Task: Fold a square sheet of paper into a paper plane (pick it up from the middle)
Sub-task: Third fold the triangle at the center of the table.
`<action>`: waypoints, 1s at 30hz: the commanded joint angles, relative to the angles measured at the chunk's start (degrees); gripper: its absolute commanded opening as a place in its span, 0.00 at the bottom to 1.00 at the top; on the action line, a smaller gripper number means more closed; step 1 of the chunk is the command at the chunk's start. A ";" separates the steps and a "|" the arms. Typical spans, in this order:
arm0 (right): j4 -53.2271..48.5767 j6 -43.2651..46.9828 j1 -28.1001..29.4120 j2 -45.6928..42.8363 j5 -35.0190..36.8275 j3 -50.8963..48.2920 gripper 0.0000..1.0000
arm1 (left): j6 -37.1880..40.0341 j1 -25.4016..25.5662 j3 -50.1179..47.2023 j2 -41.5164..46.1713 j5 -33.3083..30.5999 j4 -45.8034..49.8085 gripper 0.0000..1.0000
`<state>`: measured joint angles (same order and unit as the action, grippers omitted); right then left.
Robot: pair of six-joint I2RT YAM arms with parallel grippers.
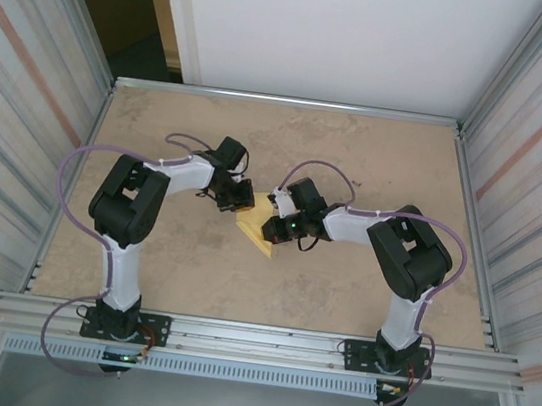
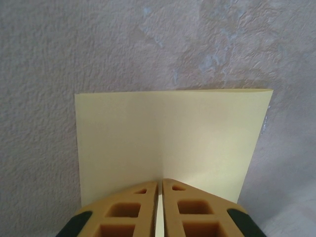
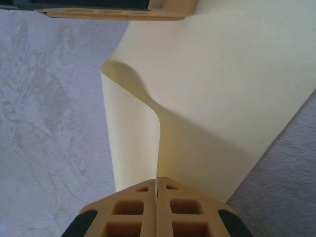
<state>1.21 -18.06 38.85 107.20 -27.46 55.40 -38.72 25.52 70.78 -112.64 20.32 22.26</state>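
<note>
The left gripper (image 2: 159, 195) presses on the square sheet of paper (image 2: 168, 138) while the right gripper (image 3: 156, 190) nips a raised ridge on its opposite side, seemingly so the sheet, between the arms over the middle of the table (image 1: 377, 167), is steadied for creasing.

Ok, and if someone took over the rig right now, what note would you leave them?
Left hand: shut, pressing on the yellow paper.
Right hand: shut on the opposite side, where the sheet curls over.
Paper: between both hands, mid table.
Done: sheet gripped, a bend begun.
To do: all the sharp folds; no dart shape yet.
</note>
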 commanded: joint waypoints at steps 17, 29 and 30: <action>-1.89 -1.17 -0.53 1.52 0.68 0.85 0.00 | 1.31 0.28 0.45 -3.13 -1.63 3.14 0.11; -2.75 -1.80 -0.44 1.81 1.07 0.49 0.00 | -0.06 0.32 2.20 3.20 -0.62 1.72 0.15; -2.82 -1.88 -0.45 1.77 1.11 0.48 0.00 | -0.58 0.25 1.49 5.17 -0.47 0.54 0.15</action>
<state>0.99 -18.96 38.85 107.72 -26.79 55.40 -38.79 25.67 72.07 -112.42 20.32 23.42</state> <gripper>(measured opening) 0.062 0.148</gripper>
